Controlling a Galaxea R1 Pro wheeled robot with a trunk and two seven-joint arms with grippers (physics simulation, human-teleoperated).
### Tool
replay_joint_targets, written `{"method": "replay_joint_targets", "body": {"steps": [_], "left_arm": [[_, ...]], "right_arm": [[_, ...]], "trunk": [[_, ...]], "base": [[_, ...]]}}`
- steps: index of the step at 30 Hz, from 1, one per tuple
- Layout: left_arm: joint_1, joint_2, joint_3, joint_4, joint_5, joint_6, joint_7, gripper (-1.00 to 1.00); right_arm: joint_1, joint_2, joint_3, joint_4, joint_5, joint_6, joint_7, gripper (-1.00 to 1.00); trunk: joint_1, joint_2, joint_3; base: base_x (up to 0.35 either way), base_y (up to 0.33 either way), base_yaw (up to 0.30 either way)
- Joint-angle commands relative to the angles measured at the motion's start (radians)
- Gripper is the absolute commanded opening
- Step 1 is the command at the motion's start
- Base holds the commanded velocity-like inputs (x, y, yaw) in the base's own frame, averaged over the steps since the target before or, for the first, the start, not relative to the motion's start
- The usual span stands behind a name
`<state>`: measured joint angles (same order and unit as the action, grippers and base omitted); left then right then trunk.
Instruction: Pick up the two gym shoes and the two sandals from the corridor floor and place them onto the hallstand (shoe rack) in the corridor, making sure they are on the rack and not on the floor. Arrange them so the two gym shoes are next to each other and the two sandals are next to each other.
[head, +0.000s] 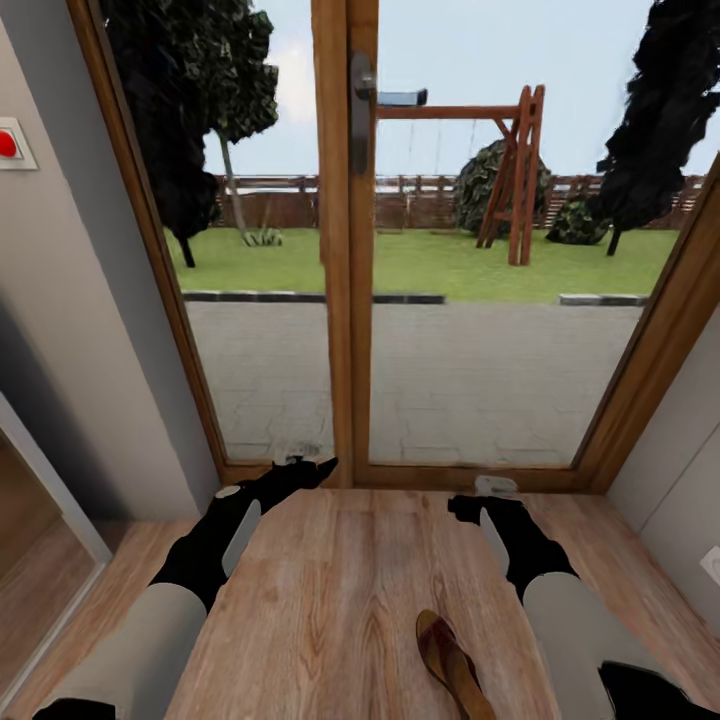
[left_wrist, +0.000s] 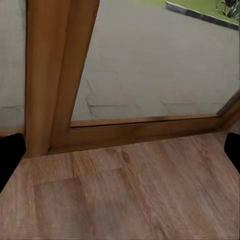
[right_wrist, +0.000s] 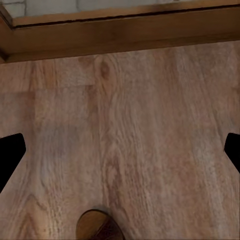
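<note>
One dark brown sandal (head: 455, 665) lies on the wood-plank corridor floor (head: 340, 580) near the lower edge of the head view, just inside my right forearm. Its toe end also shows in the right wrist view as the sandal (right_wrist: 97, 227). My right gripper (head: 468, 506) hovers open over bare floor ahead of that sandal, its black fingertips (right_wrist: 10, 155) spread wide. My left gripper (head: 318, 468) is open too, close to the door's bottom rail, with fingertips (left_wrist: 10, 155) far apart and nothing between them. The gym shoes and the hallstand are out of view.
A glazed wooden door (head: 345, 300) with a metal handle (head: 362, 100) closes the corridor straight ahead, a garden beyond it. Grey walls stand at left (head: 80, 350) and right (head: 680, 480). A doorway (head: 40, 560) opens at the lower left.
</note>
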<state>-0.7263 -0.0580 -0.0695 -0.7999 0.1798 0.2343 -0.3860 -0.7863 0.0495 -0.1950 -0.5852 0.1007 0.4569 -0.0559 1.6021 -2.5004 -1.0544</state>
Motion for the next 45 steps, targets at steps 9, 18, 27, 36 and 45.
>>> {"method": "replay_joint_targets", "body": {"steps": [9,18,27,36,45], "left_arm": [[-0.005,0.002,-0.001,-0.004,0.008,0.028,-0.001,1.0],[-0.005,0.003,-0.002,-0.004,0.007,0.029,-0.001,1.0],[-0.005,0.003,-0.003,-0.004,0.007,0.03,-0.001,1.0],[-0.005,0.004,-0.001,-0.004,0.007,0.03,-0.001,1.0],[-0.005,0.003,-0.002,-0.004,0.007,0.03,-0.001,1.0]], "right_arm": [[-0.001,0.002,-0.007,0.04,0.008,-0.045,0.002,1.0],[0.007,0.001,-0.007,0.053,0.01,-0.051,0.002,1.0],[0.011,0.0,-0.006,0.208,0.021,-0.061,0.002,1.0],[0.012,-0.08,-0.006,0.388,0.028,-0.291,0.002,1.0],[0.028,-0.145,-0.006,0.525,0.028,-0.404,0.002,1.0]], "trunk": [[0.004,-0.003,-0.041],[0.008,-0.005,-0.089],[0.012,-0.007,-0.138],[0.012,-0.007,-0.143],[0.012,-0.007,-0.143]], "base": [[0.0,0.0,0.028],[0.0,0.0,0.138],[0.0,0.0,0.155],[0.0,0.0,0.065],[0.0,0.0,0.002]]}}
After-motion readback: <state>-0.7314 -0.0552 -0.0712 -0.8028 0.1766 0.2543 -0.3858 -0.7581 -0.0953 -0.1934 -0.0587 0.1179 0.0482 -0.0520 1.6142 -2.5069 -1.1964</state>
